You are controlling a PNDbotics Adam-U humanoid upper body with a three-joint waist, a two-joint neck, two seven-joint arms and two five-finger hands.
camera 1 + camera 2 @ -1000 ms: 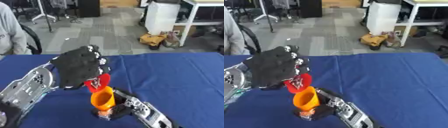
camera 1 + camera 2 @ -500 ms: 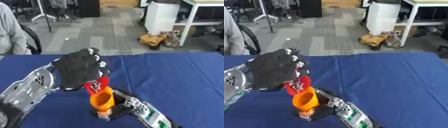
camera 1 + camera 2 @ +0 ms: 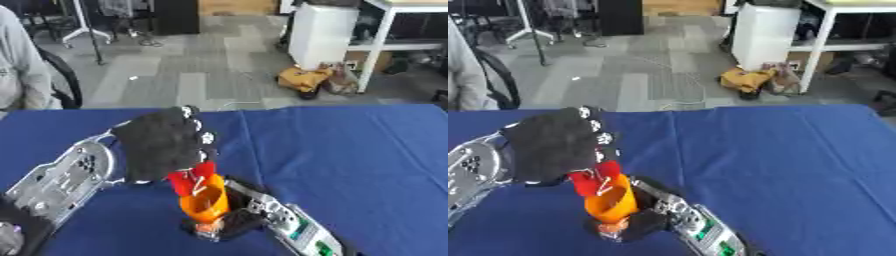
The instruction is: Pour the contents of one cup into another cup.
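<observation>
two cups meet low over the blue surface (image 3: pixel 350 150): a red cup (image 3: pixel 192 179), clasped by the left robot hand (image 3: pixel 162 147), tips into an orange cup (image 3: pixel 206 204) gripped at its base by the right robot hand (image 3: pixel 229 224), so pouring seems underway, needing further tilt.

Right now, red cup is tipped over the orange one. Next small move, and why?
Probably tip further. The left robot hand holds the red cup tilted, mouth at the rim of the orange cup, which the right robot hand steadies at its base.
</observation>
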